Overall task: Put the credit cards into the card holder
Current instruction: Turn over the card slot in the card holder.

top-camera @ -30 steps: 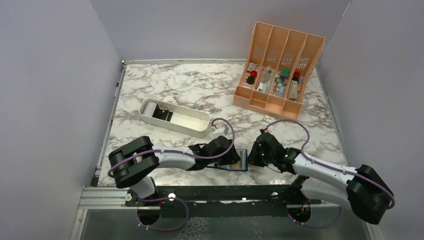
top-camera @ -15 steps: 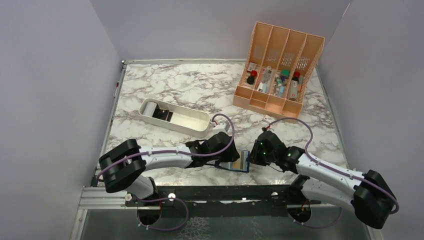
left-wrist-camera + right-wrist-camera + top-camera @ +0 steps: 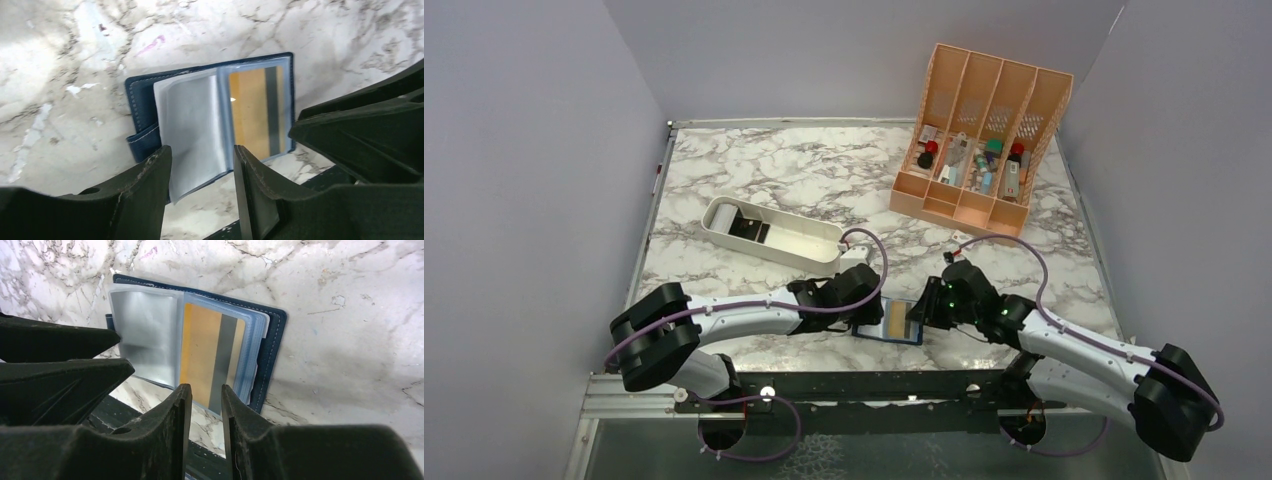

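The navy card holder [image 3: 889,340] lies open on the marble near the table's front edge, between my two grippers. A tan credit card [image 3: 894,319] with a grey stripe sits inside a clear sleeve on its right page [image 3: 248,112] [image 3: 200,355]. In the left wrist view the holder's blue cover [image 3: 145,100] shows, and a pale empty sleeve lies under my left gripper [image 3: 201,150], which is open and holds nothing. My right gripper [image 3: 205,387] hovers over the card's near edge, narrowly open and empty, beside the holder's stitched rim [image 3: 275,340]. No other credit cards show.
A white oblong tray [image 3: 819,262] with a black item stands behind the left arm. An orange slotted organizer [image 3: 1014,95] with small items stands at the back right. The black front rail [image 3: 824,385] runs just below the holder.
My right gripper's jaws have parted and it has risen slightly over the card. The left arm has shifted left. More of the tan card shows in the holder.
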You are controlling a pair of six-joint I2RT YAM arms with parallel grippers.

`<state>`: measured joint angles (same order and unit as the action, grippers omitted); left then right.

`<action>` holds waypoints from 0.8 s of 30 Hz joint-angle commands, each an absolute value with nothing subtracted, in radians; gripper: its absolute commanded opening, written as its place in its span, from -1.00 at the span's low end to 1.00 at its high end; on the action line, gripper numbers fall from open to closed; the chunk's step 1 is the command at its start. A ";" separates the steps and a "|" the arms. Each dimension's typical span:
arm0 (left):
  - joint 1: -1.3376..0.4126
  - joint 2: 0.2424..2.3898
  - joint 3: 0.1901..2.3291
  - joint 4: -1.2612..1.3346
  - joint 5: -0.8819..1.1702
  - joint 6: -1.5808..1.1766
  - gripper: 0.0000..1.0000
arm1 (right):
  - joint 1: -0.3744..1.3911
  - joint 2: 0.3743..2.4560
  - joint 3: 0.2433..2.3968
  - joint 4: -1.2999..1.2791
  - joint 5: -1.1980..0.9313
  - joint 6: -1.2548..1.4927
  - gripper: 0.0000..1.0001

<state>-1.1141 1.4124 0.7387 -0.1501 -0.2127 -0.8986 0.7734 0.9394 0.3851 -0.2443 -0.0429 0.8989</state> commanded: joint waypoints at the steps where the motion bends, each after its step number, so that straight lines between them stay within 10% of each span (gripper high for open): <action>1: -1.111 1.401 0.763 -0.243 -0.282 -0.844 0.04 | 0.780 0.966 0.376 -0.179 -0.081 0.921 -0.32; 17: -1.111 1.416 0.688 -0.151 -0.233 -0.834 0.14 | 0.781 1.041 0.346 -0.147 -0.055 0.925 -0.26; 24: -1.110 1.416 0.660 -0.087 -0.192 -0.838 -0.32 | 0.780 1.052 0.334 -0.101 -0.085 0.925 -0.24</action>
